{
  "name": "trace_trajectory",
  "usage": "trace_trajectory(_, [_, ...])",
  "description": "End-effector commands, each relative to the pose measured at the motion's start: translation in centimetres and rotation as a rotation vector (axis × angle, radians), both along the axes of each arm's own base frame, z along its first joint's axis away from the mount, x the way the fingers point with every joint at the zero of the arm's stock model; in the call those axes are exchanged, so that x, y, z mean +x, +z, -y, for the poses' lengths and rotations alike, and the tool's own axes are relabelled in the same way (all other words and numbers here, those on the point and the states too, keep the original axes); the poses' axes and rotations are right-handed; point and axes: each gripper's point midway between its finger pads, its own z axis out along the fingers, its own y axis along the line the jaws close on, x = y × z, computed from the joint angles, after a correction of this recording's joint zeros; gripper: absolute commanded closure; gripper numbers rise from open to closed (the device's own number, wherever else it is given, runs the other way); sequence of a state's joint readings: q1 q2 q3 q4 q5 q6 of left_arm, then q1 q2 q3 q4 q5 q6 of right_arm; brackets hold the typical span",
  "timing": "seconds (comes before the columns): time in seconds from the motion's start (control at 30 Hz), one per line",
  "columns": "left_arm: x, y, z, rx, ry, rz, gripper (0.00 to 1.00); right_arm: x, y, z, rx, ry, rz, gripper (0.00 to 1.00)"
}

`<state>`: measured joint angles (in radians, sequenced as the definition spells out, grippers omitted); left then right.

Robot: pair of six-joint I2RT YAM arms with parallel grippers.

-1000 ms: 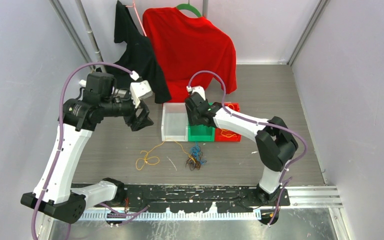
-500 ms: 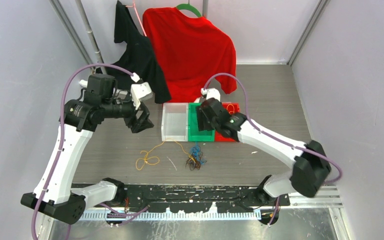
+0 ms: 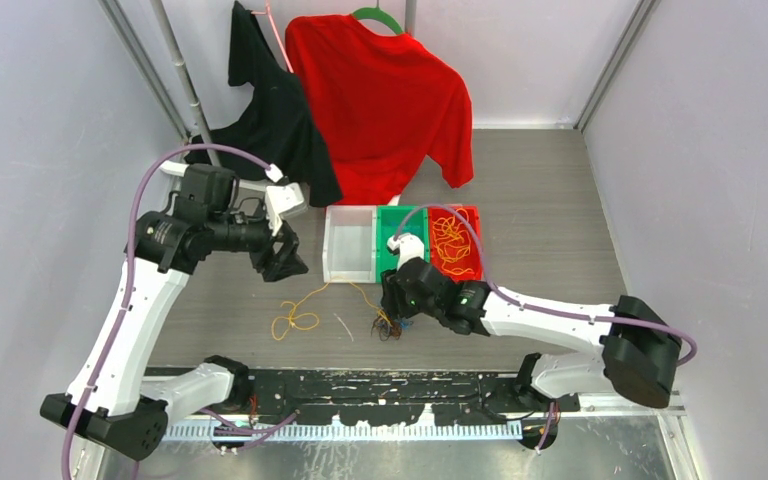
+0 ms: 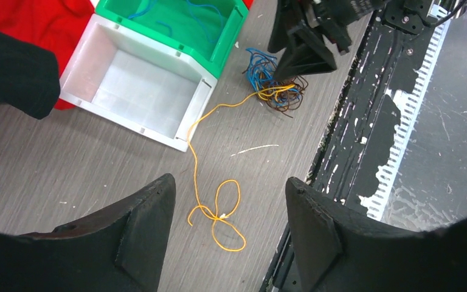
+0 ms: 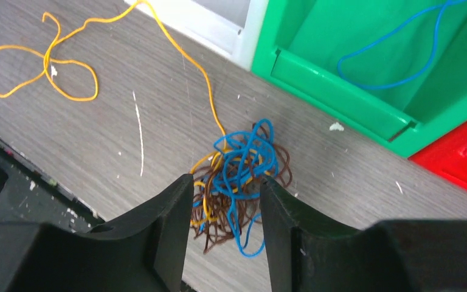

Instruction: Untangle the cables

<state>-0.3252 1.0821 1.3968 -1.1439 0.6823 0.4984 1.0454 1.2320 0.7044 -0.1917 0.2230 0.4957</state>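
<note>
Right gripper (image 5: 226,181) hangs low over the tangle (image 5: 238,176) of blue, brown and orange strands on the table (image 3: 560,260). Its jaws stand partly apart and straddle the knot's near half, with no strand visibly pinched. The tangle lies just in front of the green bin (image 5: 340,85), near the table's front edge. One orange cable (image 4: 214,213) runs out of the knot, passes the corner of the white bin (image 4: 127,91) and ends in a loose double loop farther left. Left gripper (image 4: 230,182) hovers well above that loop, jaws wide and holding nothing. A blue cable (image 5: 371,87) lies alone in the green bin, while orange cables (image 3: 450,245) are heaped in the red bin (image 3: 478,250) beside it. The three bins stand in a row, side against side, with the white one at the left. Behind them a red shirt (image 3: 380,90) and a black garment (image 3: 270,110) hang at the back of the cell.
</note>
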Motion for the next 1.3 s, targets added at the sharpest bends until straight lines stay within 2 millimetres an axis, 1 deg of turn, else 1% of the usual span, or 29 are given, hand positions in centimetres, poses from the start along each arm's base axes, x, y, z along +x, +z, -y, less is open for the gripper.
trace_trajectory(0.0, [-1.6,0.4,0.1,-0.034,-0.027,-0.006,0.34,3.1,2.8,-2.3,0.094,-0.059,0.122,0.52])
trace_trajectory(0.07, [-2.0,0.2,0.0,-0.036,-0.033,-0.013,0.36,4.1,2.7,-2.3,0.053,-0.081,0.153,0.55])
trace_trajectory(0.13, [-2.3,0.0,0.0,-0.036,-0.036,-0.021,0.38,4.5,2.3,-2.8,0.029,-0.078,0.156,0.63])
trace_trajectory(0.17, [-2.5,-0.1,0.0,-0.035,-0.039,-0.022,0.39,4.7,2.0,-3.0,0.019,-0.076,0.154,0.68])
trace_trajectory(0.23, [-2.8,-0.3,-0.1,-0.038,-0.040,-0.033,0.41,4.9,1.8,-3.3,0.004,-0.072,0.154,0.82])
trace_trajectory(0.27, [-3.1,-0.5,0.0,-0.042,-0.043,-0.042,0.42,4.9,2.1,-3.4,0.011,-0.068,0.155,0.88])
trace_trajectory(0.3, [-3.4,-0.7,0.0,-0.048,-0.049,-0.048,0.43,4.8,2.8,-3.9,0.039,-0.057,0.159,0.92])
trace_trajectory(0.33, [-3.6,-0.8,0.1,-0.057,-0.056,-0.046,0.44,4.7,3.8,-4.3,0.076,-0.046,0.171,0.96])
trace_trajectory(0.37, [-4.0,-1.0,0.1,-0.067,-0.063,-0.030,0.45,4.1,5.0,-5.0,0.127,-0.006,0.166,0.99])
trace_trajectory(0.43, [-4.5,-1.6,0.1,-0.085,-0.074,0.011,0.46,3.1,8.0,-6.4,0.237,0.054,0.167,0.99])
trace_trajectory(0.47, [-4.7,-1.9,0.0,-0.094,-0.077,0.035,0.46,2.6,9.8,-6.8,0.288,0.081,0.170,0.99])
trace_trajectory(0.53, [-5.0,-2.1,0.0,-0.113,-0.085,0.082,0.46,1.7,12.5,-7.6,0.375,0.127,0.172,0.99])
trace_trajectory(0.6, [-5.1,-2.1,0.2,-0.135,-0.097,0.123,0.46,0.4,14.9,-8.6,0.476,0.195,0.162,0.99])
trace_trajectory(0.67, [-5.2,-2.3,0.4,-0.159,-0.100,0.141,0.47,-0.8,16.7,-9.6,0.553,0.259,0.137,0.99])
trace_trajectory(0.7, [-5.1,-2.7,0.5,-0.167,-0.095,0.142,0.47,-1.2,17.4,-10.2,0.582,0.280,0.123,0.99])
trace_trajectory(0.8, [-4.5,-2.8,0.7,-0.191,-0.073,0.156,0.47,-2.3,19.3,-11.6,0.674,0.334,0.101,0.99])
trace_trajectory(0.83, [-3.9,-2.3,0.9,-0.207,-0.066,0.193,0.48,-2.7,20.0,-12.1,0.705,0.354,0.100,0.99])
trace_trajectory(0.9, [-3.4,-1.9,1.0,-0.226,-0.049,0.218,0.48,-2.9,20.7,-12.8,0.735,0.375,0.093,0.99])
trace_trajectory(1.0, [-3.1,-1.7,1.1,-0.240,-0.043,0.247,0.50,-3.3,21.5,-14.0,0.766,0.409,0.081,0.99])
trace_trajectory(1.13, [-3.7,-2.2,1.0,-0.243,-0.050,0.238,0.52,-4.2,22.6,-15.3,0.811,0.470,0.048,0.99])
trace_trajectory(1.27, [-4.6,-2.4,1.1,-0.270,-0.054,0.230,0.52,-5.4,24.0,-15.8,0.867,0.529,0.013,0.99])
